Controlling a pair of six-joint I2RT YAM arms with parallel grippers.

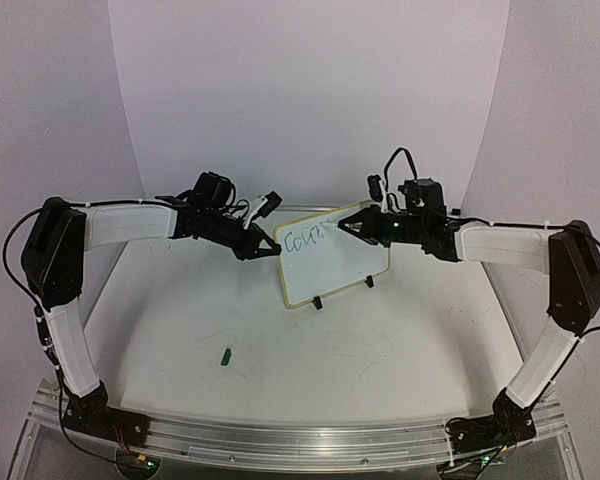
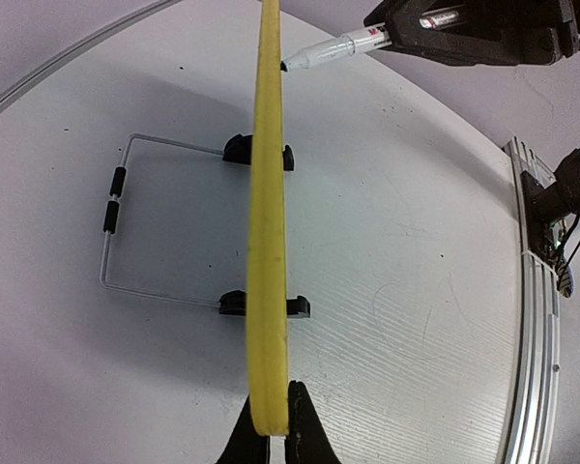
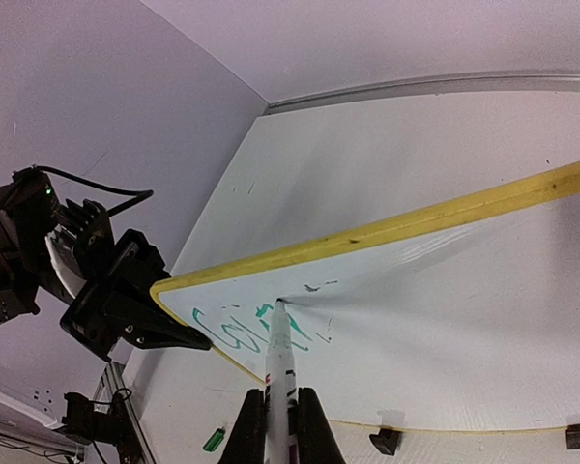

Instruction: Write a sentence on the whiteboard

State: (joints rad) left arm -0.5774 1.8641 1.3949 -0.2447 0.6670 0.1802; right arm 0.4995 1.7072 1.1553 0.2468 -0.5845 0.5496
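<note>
The whiteboard (image 1: pixel 335 256) stands tilted on black feet at the table's middle, pale-yellow rim around it. Green marker letters (image 1: pixel 304 239), the start of the sentence, sit at its upper left; in the right wrist view they (image 3: pixel 222 333) read about "cour". My left gripper (image 1: pixel 270 250) is shut on the board's left edge; the left wrist view shows the rim (image 2: pixel 268 242) edge-on between the fingertips (image 2: pixel 270 430). My right gripper (image 1: pixel 352 228) is shut on a white marker (image 3: pixel 280 372), whose tip touches the board just right of the letters. The marker also shows in the left wrist view (image 2: pixel 333 48).
A green marker cap (image 1: pixel 225 354) lies on the table near the front left, also in the right wrist view (image 3: pixel 213 441). A wire stand (image 2: pixel 111 208) props the board behind. An aluminium rail (image 1: pixel 300 435) runs along the near edge. Flat white backdrop walls surround the table.
</note>
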